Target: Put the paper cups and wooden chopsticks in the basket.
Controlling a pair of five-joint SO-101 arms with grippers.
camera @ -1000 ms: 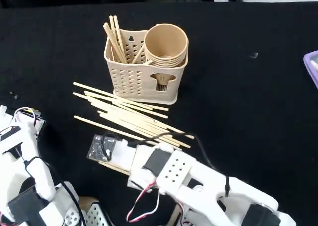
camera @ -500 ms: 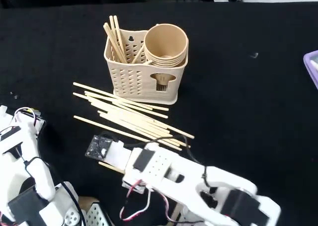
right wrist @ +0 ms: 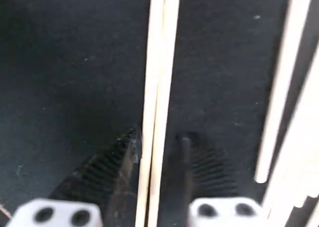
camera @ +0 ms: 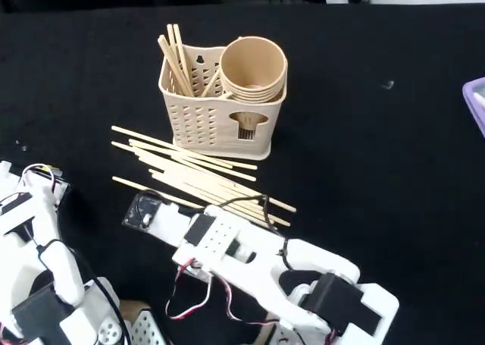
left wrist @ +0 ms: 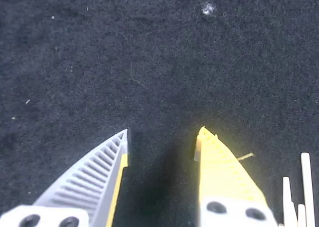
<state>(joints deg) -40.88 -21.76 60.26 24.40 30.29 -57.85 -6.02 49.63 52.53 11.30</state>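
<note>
- Basket (camera: 204,125): beige plastic with perforated walls, two compartments and a cut-out figure low on the wall facing me; it stands upright on the table (camera: 379,170), beyond the loose pile from my right gripper
- Basket, first compartment: paper cups (camera: 254,64), tan, nested in one stack with the mouth up, rims showing as layered rings above the basket's edge
- Basket, second compartment: standing chopsticks (camera: 176,57), several, pale wood, leaning, tops well clear of the edge
- Loose chopsticks (camera: 197,174): plain pale wood, straight and slender, lying flat on the black cloth in an overlapping, roughly parallel spread between the basket and my right gripper
- Right gripper (right wrist: 159,137): dark ribbed jaws, low at the near side of that spread, narrowly parted astride a chopstick pair (right wrist: 158,62) whose two sticks lie side by side and touching; one jaw is against the pair, with a dark sliver between the pair and the other jaw; further sticks (right wrist: 284,87) lie just beside
- Left gripper (left wrist: 162,134): one grey ribbed jaw and one yellow, set wide apart over bare cloth, gripping nothing; pale stick ends (left wrist: 305,187) just beside the yellow jaw, kind uncertain
- Purple item (camera: 475,102): at the table's edge, well apart from both my grippers
</note>
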